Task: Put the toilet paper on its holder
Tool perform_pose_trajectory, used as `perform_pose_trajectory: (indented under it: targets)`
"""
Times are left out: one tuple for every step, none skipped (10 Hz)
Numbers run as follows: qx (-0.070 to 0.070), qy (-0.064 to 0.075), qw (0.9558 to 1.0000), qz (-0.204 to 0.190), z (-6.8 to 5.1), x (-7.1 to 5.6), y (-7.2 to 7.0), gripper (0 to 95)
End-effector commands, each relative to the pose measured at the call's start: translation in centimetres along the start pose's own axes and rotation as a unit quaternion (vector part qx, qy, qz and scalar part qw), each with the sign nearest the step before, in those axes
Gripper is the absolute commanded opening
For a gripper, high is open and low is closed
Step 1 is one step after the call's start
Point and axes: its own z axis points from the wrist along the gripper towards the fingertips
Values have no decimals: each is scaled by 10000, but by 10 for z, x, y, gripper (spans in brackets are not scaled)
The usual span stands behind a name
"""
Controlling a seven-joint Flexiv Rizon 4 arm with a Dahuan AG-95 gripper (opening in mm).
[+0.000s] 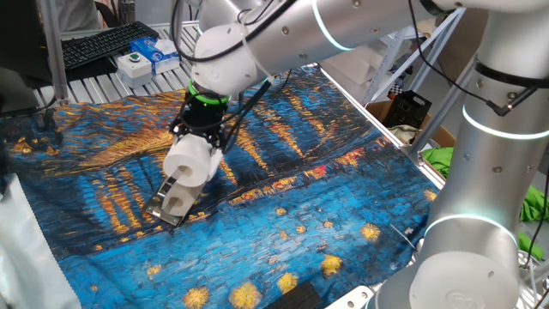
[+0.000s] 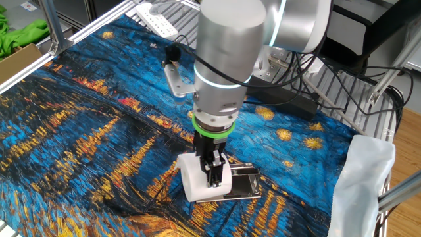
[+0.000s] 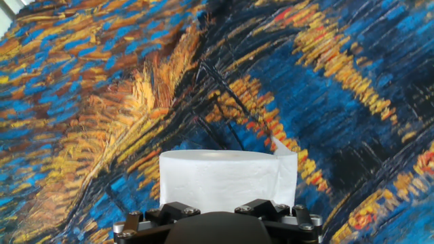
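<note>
The toilet paper (image 1: 190,160) is a plump white roll held low over the painted cloth. My gripper (image 1: 202,136) comes down on it from above and is shut on it. In the other fixed view the dark fingers (image 2: 214,168) press against the roll (image 2: 196,178). The holder (image 1: 170,204), flat shiny grey metal, lies on the cloth right under and in front of the roll, touching it. It also shows in the other fixed view (image 2: 242,182), sticking out to the roll's right. In the hand view the roll (image 3: 217,177) fills the space just past the jaws, and the holder is hidden.
A blue and orange painted cloth (image 1: 283,197) covers the table and is wrinkled near the roll. A white-and-blue box (image 1: 159,53) and a keyboard (image 1: 103,43) sit beyond the far edge. A white power strip (image 2: 158,20) and cables (image 2: 289,99) lie past the cloth.
</note>
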Motion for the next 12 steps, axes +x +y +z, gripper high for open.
perform_pose_trajectory:
  targets:
    - [-60,-79,9999,-21,7,7,-4,0]
    - [-97,-84,9999,-10,14,8,-10,0]
    - [-118,-70,9999,-48,20,9,-16,0]
    - [-105,-59,9999,-63,20,10,-19,0]
    - [-184,-31,9998,-27,20,10,-20,0]
    - [-175,-23,9998,-30,20,10,-20,0]
    - [-136,-10,9999,-31,20,10,-20,0]
    - [-78,11,10000,-50,20,10,-20,0]
    - [-54,0,10000,-33,20,10,-20,0]
    - [-96,-16,10000,-7,21,10,-20,0]
    - [-84,-20,10000,-16,25,9,-20,0]
    - [-113,-62,9999,24,33,8,-21,0]
